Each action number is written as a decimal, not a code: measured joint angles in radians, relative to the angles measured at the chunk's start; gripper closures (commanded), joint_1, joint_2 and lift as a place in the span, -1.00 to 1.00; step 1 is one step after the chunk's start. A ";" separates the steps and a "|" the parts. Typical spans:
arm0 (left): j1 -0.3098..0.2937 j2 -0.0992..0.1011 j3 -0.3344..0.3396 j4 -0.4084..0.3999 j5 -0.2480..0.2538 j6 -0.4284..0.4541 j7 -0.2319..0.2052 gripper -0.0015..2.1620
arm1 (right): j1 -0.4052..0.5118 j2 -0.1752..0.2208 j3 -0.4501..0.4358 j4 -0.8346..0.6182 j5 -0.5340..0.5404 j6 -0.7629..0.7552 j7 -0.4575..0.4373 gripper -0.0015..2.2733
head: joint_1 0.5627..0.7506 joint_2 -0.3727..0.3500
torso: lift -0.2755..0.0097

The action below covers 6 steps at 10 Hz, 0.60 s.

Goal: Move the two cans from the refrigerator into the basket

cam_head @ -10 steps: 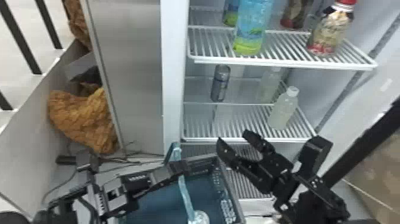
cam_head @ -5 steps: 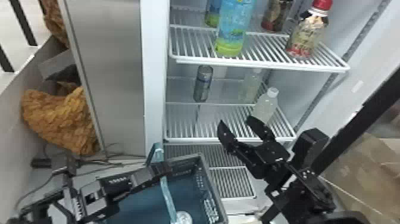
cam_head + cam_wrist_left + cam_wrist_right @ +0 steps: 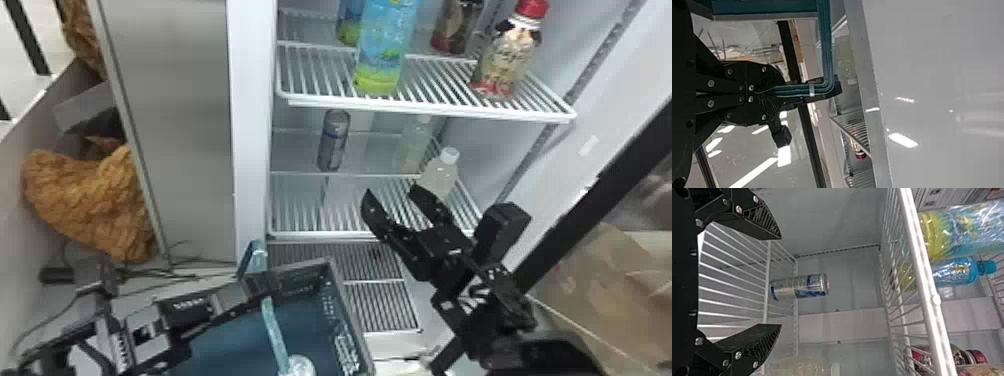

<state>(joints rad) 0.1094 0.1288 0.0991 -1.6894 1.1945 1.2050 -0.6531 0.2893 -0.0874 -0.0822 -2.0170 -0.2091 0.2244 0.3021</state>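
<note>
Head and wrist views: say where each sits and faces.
Head view: head-mounted, facing forward and down at refrigerator and basket; both arms show.
Left wrist view: on that wrist, facing the refrigerator past the left gripper, shut on the handle.
Right wrist view: on that wrist, facing inside; the open right gripper shows.
Head and right wrist views share one can.

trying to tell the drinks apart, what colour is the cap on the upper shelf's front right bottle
The cap is red; it shows best in the head view.
</note>
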 measured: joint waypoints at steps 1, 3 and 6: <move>-0.001 0.000 -0.001 0.000 0.000 0.001 0.000 0.12 | -0.032 0.000 0.003 0.038 0.006 -0.013 -0.001 -0.77 | 0.41 -0.60 | -0.60; -0.002 0.001 -0.001 0.000 0.000 0.002 0.000 0.12 | -0.087 0.002 0.012 0.103 0.017 -0.031 -0.011 -0.77 | 0.41 -0.59 | -0.60; -0.002 0.002 -0.001 0.000 0.000 0.002 0.000 0.12 | -0.180 0.003 0.041 0.204 0.034 -0.040 -0.028 -0.77 | 0.41 -0.55 | -0.60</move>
<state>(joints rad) 0.1079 0.1304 0.0977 -1.6893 1.1945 1.2075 -0.6528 0.1091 -0.0844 -0.0412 -1.8133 -0.1748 0.1841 0.2744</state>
